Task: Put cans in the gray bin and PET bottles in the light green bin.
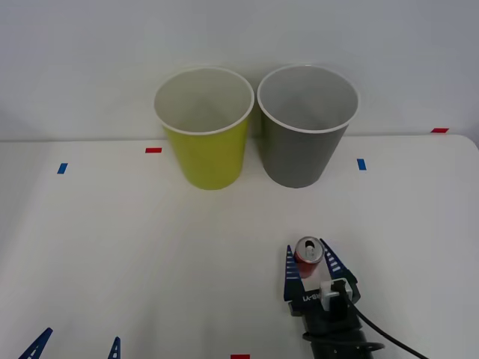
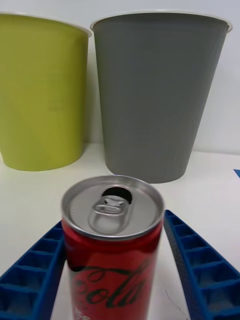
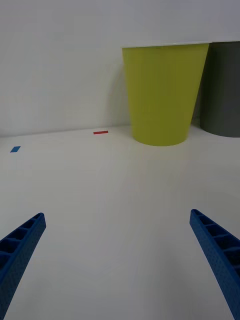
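Note:
A small red can point(image 1: 307, 254) with a silver top stands upright on the white table point(image 1: 112, 247), at the near right. My right gripper point(image 1: 307, 248) straddles it, open, one blue finger close to each side of the can point(image 2: 112, 240). The gray bin point(image 1: 305, 127) stands at the back, straight beyond the can, with the light green bin point(image 1: 205, 131) touching its left side. In the right wrist view the gray bin point(image 2: 155, 100) and light green bin point(image 2: 42, 95) rise behind the can. My left gripper point(image 1: 81, 335) hangs open and empty at the near left edge. No PET bottle is in view.
Small red and blue tape marks point(image 1: 153, 149) dot the table near the bins and along its front edge. A plain white wall runs behind the bins. In the left wrist view, bare table lies between my left gripper point(image 3: 117, 215) and the light green bin point(image 3: 162, 95).

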Available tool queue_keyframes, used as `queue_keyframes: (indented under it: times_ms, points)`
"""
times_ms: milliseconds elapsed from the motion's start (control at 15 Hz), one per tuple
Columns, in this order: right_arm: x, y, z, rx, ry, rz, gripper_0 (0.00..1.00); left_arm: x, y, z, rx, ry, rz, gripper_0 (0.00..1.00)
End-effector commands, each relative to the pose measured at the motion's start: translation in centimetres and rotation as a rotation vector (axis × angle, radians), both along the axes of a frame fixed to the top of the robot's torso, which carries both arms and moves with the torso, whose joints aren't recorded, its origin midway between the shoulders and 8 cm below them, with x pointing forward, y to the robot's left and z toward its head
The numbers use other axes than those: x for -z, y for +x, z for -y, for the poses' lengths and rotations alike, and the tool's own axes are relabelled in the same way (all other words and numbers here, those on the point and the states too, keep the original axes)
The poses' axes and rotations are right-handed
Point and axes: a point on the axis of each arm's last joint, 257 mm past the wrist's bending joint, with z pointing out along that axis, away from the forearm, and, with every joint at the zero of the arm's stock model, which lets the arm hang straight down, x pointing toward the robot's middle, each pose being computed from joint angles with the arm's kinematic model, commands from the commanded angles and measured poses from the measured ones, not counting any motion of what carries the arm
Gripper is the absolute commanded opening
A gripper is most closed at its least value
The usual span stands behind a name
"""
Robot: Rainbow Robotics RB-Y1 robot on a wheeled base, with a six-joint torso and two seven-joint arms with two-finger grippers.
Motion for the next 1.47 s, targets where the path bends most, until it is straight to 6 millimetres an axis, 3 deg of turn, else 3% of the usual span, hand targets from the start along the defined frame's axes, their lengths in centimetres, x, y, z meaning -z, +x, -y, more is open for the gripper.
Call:
queue_keyframes:
  times_ms: [67,333,733,1200,1467]
  points:
    - [0.0,0.1,0.1,-0.001,0.02,-0.004,0.1,0.0,0.0,0.0,0.0,0.0,0.0,1.0]
    - [0.0,0.2,0.5,-0.009,0.039,-0.034,0.04,0.0,0.0,0.0,0.0,0.0,0.0,1.0]
    - [-7.4,-0.9,1.9,-0.014,0.036,-0.199,0.04,0.0,0.0,0.0,0.0,0.0,0.0,1.0]
    - [-12.7,0.7,2.8,-0.031,0.011,-0.222,0.03,0.0,0.0,0.0,0.0,0.0,0.0,1.0]
    - [-17.1,1.5,4.1,-0.011,-0.044,-0.256,0.03,0.0,0.0,0.0,0.0,0.0,0.0,1.0]
